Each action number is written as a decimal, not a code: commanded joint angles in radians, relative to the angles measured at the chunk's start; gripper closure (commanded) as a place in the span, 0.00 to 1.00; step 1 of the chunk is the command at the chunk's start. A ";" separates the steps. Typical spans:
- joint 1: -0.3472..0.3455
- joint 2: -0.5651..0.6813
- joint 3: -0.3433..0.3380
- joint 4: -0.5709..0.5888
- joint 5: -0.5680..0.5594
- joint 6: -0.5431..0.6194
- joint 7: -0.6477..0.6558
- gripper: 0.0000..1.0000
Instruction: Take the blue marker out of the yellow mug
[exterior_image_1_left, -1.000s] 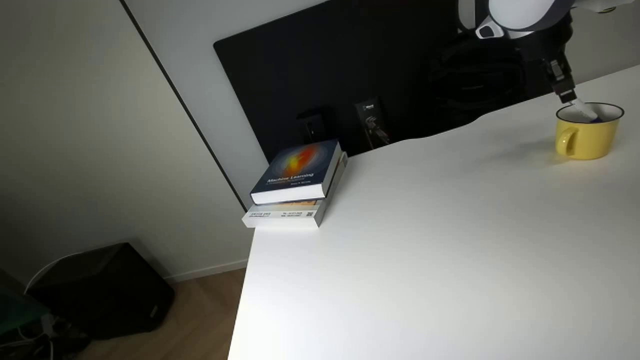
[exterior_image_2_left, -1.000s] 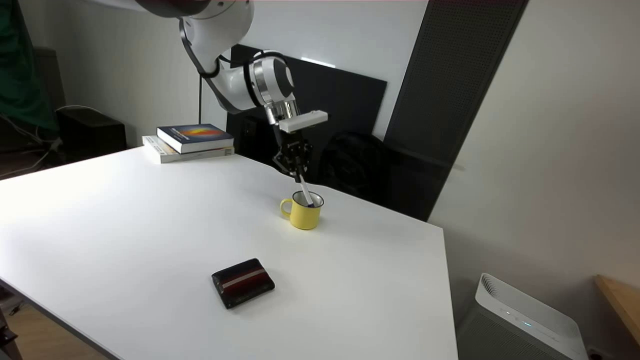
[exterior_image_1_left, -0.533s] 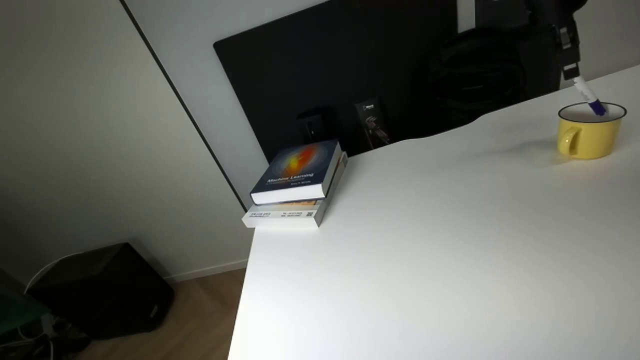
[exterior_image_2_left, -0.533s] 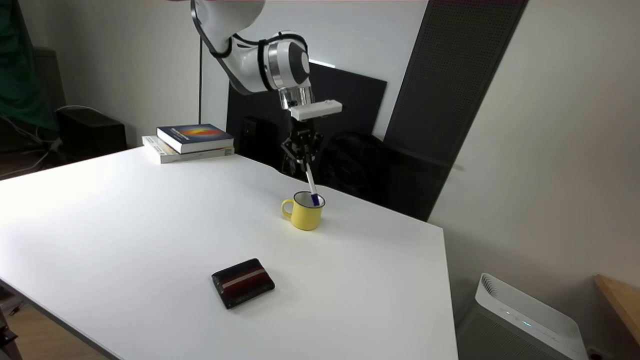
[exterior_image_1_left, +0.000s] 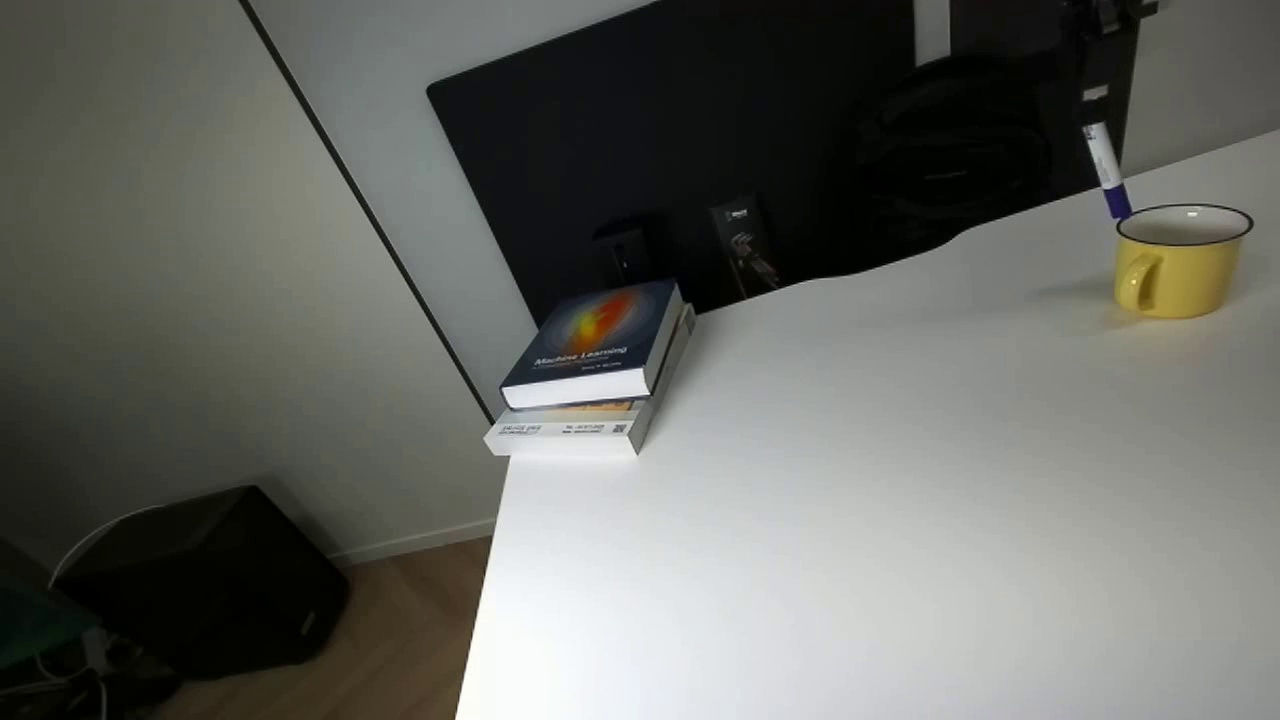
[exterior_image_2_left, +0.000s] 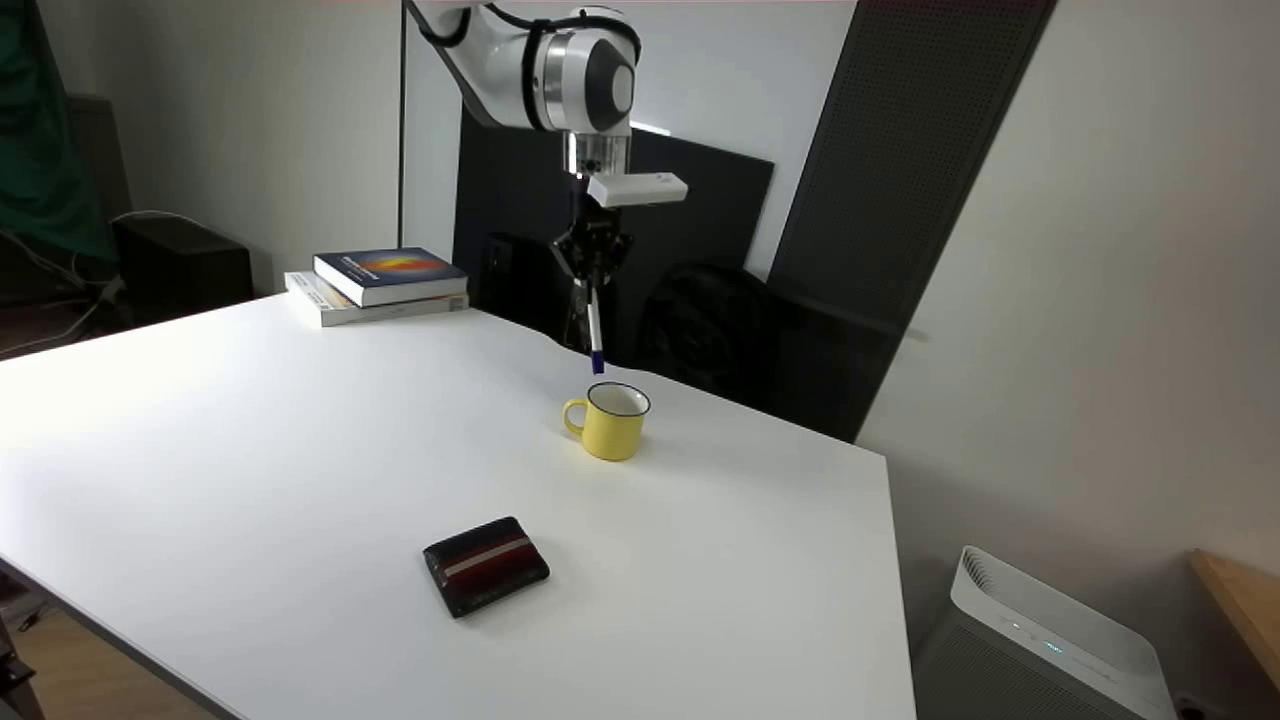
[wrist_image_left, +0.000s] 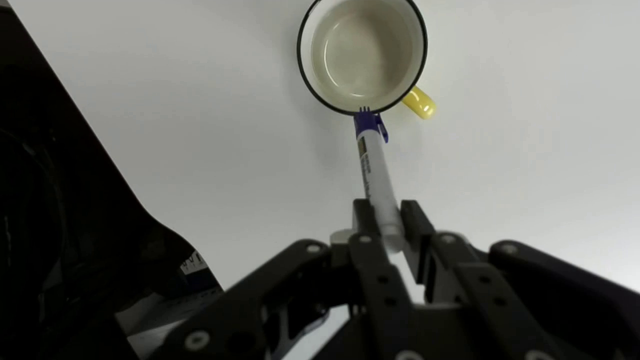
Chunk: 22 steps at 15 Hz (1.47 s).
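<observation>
My gripper is shut on the blue marker, holding the tail end of its white barrel between the fingertips. The dark blue cap points down and away. The gripper with the marker also shows in both exterior views, with the marker hanging nearly upright above the table. The yellow mug stands upright on the table. The wrist view shows its pale inside empty. In the wrist view the cap overlaps the mug's near rim. In an exterior view the cap is above and beside the rim.
A dark wallet with a red stripe lies on the white table. Two stacked books sit at a far corner. A black bag and a dark panel are beyond the back edge. A white appliance stands beside the table.
The gripper has risen and lifted the marker out of the mug, then moved it sideways past the rim. The marker has become more upright. The mug has shifted only slightly.
</observation>
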 joint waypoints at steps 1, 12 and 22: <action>-0.023 -0.050 0.049 -0.085 0.066 0.011 -0.116 0.96; -0.088 0.026 0.117 -0.112 0.318 -0.136 -0.374 0.96; -0.081 0.226 0.093 0.079 0.412 -0.449 -0.415 0.96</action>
